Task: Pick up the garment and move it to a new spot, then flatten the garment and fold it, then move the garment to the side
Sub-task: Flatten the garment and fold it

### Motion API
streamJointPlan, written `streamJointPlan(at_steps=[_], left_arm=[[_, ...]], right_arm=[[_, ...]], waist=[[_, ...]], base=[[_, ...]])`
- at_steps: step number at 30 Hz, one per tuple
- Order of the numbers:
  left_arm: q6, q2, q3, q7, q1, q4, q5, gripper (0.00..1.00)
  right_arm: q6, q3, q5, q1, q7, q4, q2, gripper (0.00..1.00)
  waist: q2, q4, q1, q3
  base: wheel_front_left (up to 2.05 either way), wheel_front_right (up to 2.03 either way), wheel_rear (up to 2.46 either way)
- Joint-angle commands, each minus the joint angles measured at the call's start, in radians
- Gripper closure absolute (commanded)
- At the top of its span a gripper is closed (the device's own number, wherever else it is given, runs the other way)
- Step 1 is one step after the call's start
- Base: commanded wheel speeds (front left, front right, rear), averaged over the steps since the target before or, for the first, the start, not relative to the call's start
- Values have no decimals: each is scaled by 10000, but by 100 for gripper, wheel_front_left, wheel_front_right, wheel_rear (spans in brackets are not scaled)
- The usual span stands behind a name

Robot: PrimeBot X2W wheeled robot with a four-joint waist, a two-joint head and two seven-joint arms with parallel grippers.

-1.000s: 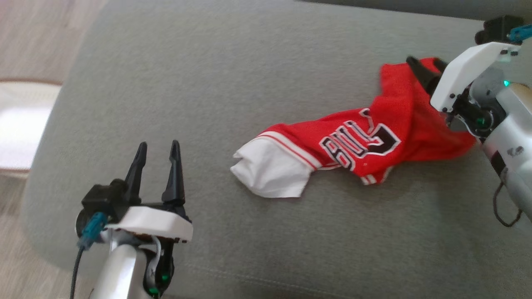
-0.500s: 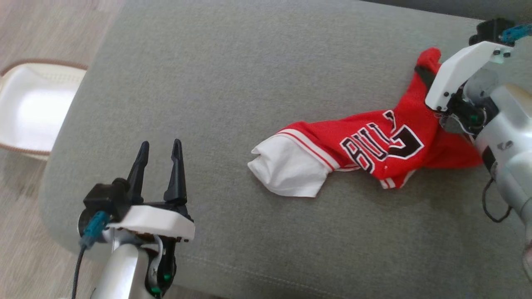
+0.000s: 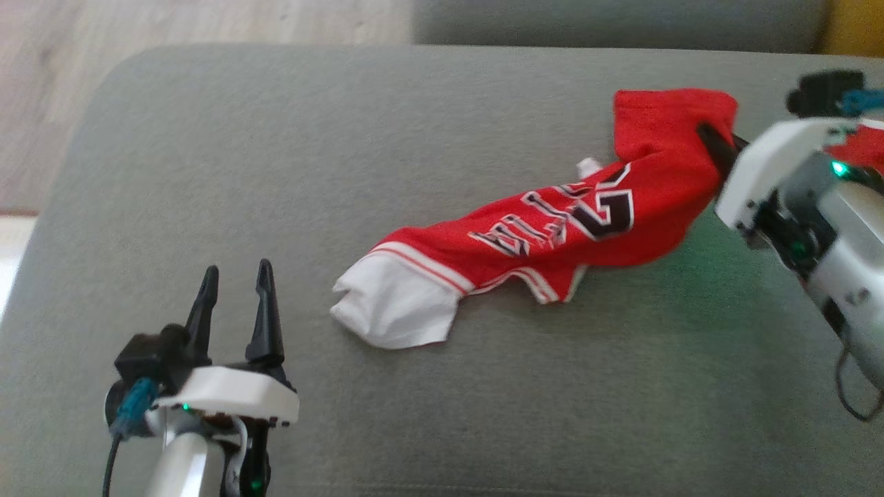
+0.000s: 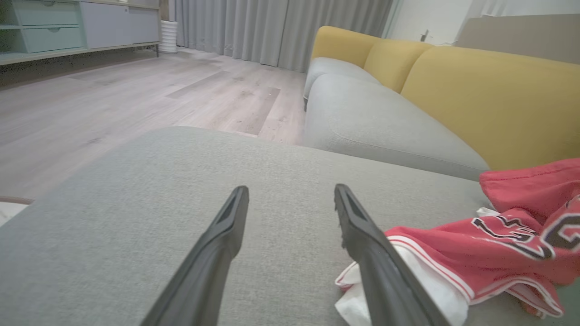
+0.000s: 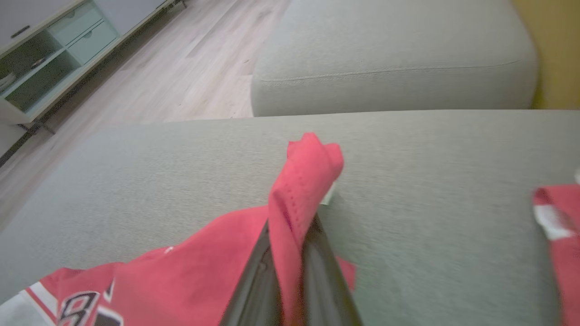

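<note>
Red mesh-knit jersey (image 3: 552,235) lies stretched out on a grey woven seat cushion (image 3: 414,124). It forms a long, rumpled band, and its long axis runs on a slant across the cushion. The white end, soft and loosely folded, points toward the robot's left and sits near the cushion's middle. The red end points toward the robot's right and rises off the cushion there. Black block letters edged in white run along the band, and thin red and white stripes mark where red cloth meets white.

At the raised end, the right gripper (image 3: 711,138) is clenched on a fold of the red cloth, which stands up in a small peak between its two dark, tapered fingers. The left gripper (image 3: 237,269) is released, its fingers spread apart over bare cushion, well short of the white end. Behind the cushion are a mustard-yellow sofa back (image 4: 489,90) and a pale wood plank floor (image 3: 207,21).
</note>
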Motion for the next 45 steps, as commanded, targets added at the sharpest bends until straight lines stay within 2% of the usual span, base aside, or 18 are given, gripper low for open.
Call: streamJointPlan(at_steps=[1,8,13,14,16,23,28,37,45], left_arm=[[-3,156,367,-122,-119,-365,117,0],[-27,223,346,-122,144,-355,140,0],[-30,292,314,-121,188,-365,130,0],[-30,301,303,-119,177,-367,127,0],[-38,306,260,-103,137,-386,125,0],[-26,335,184,-98,100,-351,116,0],[18,380,161,-94,132,-392,89,0],[22,394,29,-69,19,-386,54,0],[51,400,-24,-76,-64,-371,4,0]], right_arm=[[-7,9,-79,320,-208,-425,-419,100],[-7,-168,100,2040,-186,-1281,-1293,100],[-7,-382,37,3187,-262,-1493,-1287,100],[-7,-458,54,3359,-238,-1505,-1212,87],[-7,-615,-80,3524,-271,-1355,-1146,0],[-7,-1453,-544,3438,-773,-1236,-1230,0],[-7,-2348,-1385,3133,-1517,-1255,-1256,0],[-7,-3201,-2424,2976,-1598,-1465,-452,0],[-7,-4279,-3362,2908,-1406,-1067,-388,0]], waist=[[0,-704,0,-419],[0,-1333,0,-563],[0,-1449,0,-565],[0,-1451,0,-560],[0,-1416,0,-504],[0,-1204,0,-525],[0,-1028,0,-525],[0,-698,0,-423],[0,-572,0,-256]], base=[[0,0,0],[0,0,0],[0,0,0],[0,0,0],[0,0,0],[0,0,0],[0,0,0],[0,0,0],[0,0,0]])
